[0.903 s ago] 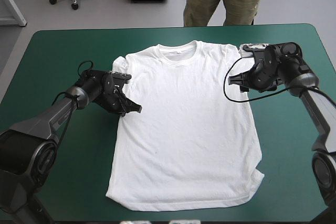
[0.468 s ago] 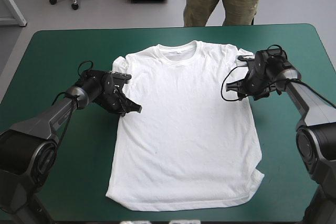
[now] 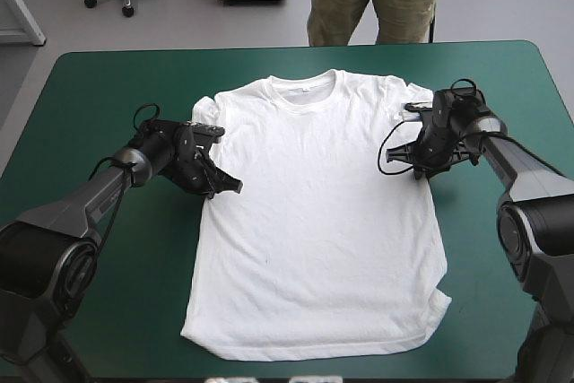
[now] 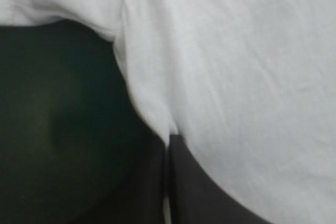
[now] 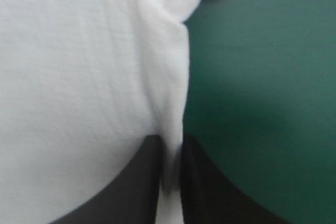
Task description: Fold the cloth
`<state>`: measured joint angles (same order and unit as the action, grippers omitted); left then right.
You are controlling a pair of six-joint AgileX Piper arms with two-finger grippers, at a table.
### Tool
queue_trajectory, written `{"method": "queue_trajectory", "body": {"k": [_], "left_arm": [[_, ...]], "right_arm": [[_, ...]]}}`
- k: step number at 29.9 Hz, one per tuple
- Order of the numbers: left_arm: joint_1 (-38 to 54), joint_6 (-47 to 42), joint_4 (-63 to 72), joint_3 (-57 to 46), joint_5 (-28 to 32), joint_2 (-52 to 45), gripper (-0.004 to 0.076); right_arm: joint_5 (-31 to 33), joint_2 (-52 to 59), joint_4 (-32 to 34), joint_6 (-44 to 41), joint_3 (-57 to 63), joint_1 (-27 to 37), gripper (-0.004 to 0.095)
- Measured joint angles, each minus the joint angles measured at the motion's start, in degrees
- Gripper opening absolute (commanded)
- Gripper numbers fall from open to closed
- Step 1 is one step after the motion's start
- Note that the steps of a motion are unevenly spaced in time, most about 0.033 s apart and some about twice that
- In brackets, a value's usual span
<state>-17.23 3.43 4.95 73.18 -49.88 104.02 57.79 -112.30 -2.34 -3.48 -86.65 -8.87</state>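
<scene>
Right arm, change: Since the earlier picture my right gripper [image 3: 415, 170] has come down almost straight. It now sits at the right side edge of the T-shirt [image 3: 318, 221], just below the right sleeve.
Left arm, change: My left gripper [image 3: 235, 186] has not moved. It stays at the T-shirt's left side edge, below the left sleeve.
T-shirt, change: It lies as before, spread flat on the middle of the bench [image 3: 99, 96], collar toward the far edge and hem toward the near edge.
Right claw: Clenched on the T-shirt. In my right wrist view a narrow ridge of white cloth runs up between the black fingers [image 5: 121, 187], which are all but closed on it.
Left claw: Also grasping the T-shirt. In my left wrist view the fingers [image 4: 210, 198] meet almost completely, with a thin strip of the side edge pinched between them.
Surface: The teal-green cover [image 3: 502, 87] shows bare on both sides of the T-shirt and along the far edge. In each wrist view it lies on the outer side of the pinched edge.
Cloth detail: The hem is slightly rumpled near the bench's near right side.
In the way: From the high view each gripper hides the stretch of side edge it holds, so I see the pinch itself only from the wrists.
</scene>
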Motion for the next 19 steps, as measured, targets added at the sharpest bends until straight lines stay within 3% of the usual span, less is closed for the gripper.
{"method": "queue_trajectory", "body": {"k": [12, 19], "left_arm": [[-0.37, 0.00, 1.16, -0.66, 0.82, -1.73, -0.0009], [-0.58, 0.00, 1.48, -0.86, 3.42, -10.70, -0.0009]], "right_arm": [[2.70, 1.45, -2.77, 1.47, -5.23, -0.43, -0.0017], [5.70, 10.00, -2.66, 1.49, -10.48, -0.43, -0.0017]]}}
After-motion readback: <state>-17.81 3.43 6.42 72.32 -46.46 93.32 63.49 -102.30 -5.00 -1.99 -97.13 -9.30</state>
